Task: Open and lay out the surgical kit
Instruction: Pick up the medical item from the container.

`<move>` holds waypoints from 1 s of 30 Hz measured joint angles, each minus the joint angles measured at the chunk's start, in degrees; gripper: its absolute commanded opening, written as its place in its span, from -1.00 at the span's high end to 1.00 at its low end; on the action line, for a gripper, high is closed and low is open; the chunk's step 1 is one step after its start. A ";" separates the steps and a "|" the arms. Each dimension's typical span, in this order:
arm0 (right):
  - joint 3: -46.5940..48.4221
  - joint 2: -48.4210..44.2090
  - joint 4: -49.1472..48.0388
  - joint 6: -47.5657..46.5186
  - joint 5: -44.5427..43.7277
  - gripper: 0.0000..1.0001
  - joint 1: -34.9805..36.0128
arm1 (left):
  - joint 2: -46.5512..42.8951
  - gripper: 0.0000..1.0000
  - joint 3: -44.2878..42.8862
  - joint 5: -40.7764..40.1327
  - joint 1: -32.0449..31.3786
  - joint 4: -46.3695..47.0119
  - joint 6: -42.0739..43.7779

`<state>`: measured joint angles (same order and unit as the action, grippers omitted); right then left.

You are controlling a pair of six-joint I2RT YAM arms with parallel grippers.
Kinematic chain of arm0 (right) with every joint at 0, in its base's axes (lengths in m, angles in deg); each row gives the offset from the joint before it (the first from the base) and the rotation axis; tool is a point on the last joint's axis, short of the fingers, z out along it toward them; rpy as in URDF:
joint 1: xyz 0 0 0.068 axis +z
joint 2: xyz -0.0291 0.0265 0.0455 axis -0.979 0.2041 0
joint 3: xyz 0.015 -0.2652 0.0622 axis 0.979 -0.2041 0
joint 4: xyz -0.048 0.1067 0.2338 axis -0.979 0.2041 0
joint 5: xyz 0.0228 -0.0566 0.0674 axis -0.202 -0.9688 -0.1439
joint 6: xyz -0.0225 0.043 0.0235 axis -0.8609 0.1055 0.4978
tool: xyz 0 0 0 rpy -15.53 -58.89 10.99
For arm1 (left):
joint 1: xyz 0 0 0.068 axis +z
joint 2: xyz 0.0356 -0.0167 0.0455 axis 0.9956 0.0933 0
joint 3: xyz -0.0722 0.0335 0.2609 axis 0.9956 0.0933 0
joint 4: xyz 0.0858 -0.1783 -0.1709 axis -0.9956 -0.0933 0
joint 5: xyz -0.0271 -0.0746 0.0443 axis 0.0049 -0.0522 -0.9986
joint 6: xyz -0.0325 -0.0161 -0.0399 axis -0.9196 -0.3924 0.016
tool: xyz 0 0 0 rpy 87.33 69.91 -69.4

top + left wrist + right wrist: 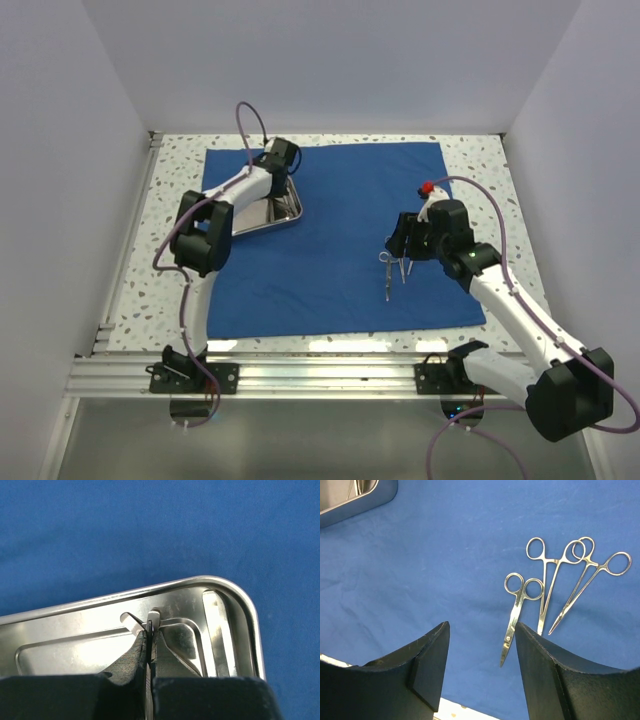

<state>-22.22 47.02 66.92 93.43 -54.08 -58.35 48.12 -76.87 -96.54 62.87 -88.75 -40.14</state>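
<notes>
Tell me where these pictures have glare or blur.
Left wrist view: strong white glare on the steel tray floor; the left gripper, shut on a slim instrument, looks soft. Right wrist view: ring-handled instruments are sharp, the open right gripper dark. Top external view: even light, faint shadows.

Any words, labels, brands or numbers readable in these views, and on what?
None: no readable text in any view. The steel tray, tweezers, blue drape and ring-handled instruments show no legible marking.
</notes>
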 measured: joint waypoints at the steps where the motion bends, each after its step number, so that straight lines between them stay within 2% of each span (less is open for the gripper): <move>1: -0.04 0.07 -0.04 0.02 0.02 -0.18 0.00 | -0.24 1.00 0.26 0.04 0.00 -0.02 0.00; 14: -1.31 0.46 -2.56 0.31 2.56 -0.20 0.33 | -5.92 1.00 4.63 1.27 0.02 1.49 0.07; 20: -2.56 3.21 -10.29 1.49 4.98 -0.20 7.63 | -9.51 1.00 9.18 10.23 0.68 5.84 0.24; 22: -2.38 7.76 -14.97 3.13 6.86 -0.12 11.32 | -11.39 1.00 12.35 14.97 1.31 8.76 0.22; 27: 4.00 24.39 -22.80 6.93 11.04 0.41 15.93 | -16.76 1.00 20.63 27.54 4.28 14.84 -0.24; 30: 11.93 32.96 -25.03 8.07 11.47 0.52 15.85 | -19.52 1.00 24.41 34.10 6.58 18.18 -0.61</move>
<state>-10.28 79.98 41.90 101.49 -42.61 -42.50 28.60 -52.46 -62.44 69.44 -70.57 -40.75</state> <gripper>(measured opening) 0.274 0.029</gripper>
